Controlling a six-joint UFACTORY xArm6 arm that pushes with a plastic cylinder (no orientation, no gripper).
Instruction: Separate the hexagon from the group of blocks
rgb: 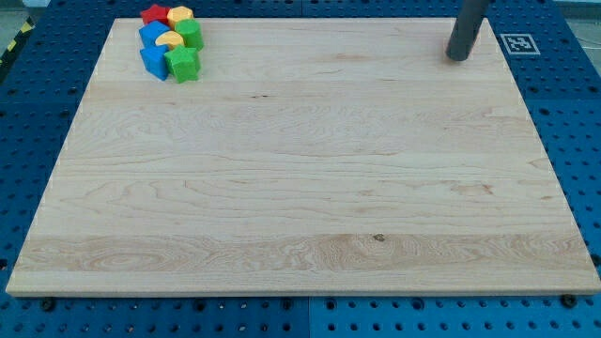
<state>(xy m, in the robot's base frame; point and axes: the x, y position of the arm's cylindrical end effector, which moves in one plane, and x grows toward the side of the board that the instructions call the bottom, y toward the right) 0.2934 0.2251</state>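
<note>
A single camera looks down at a slant from in front of and above a pale rectangular wooden board (300,178). The board narrows toward the view's top, so the far edge lies there. The camera stands back enough to take in nearly the whole board, with a blue perforated table (582,141) showing around it. The dark rod is cut off by the top edge; my tip (458,57) shows near the far right corner.

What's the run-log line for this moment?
my tip: view's top right, far from cluster | yellow hexagon: in cluster, view's top left, touching red block and green block | separation: not started
</note>
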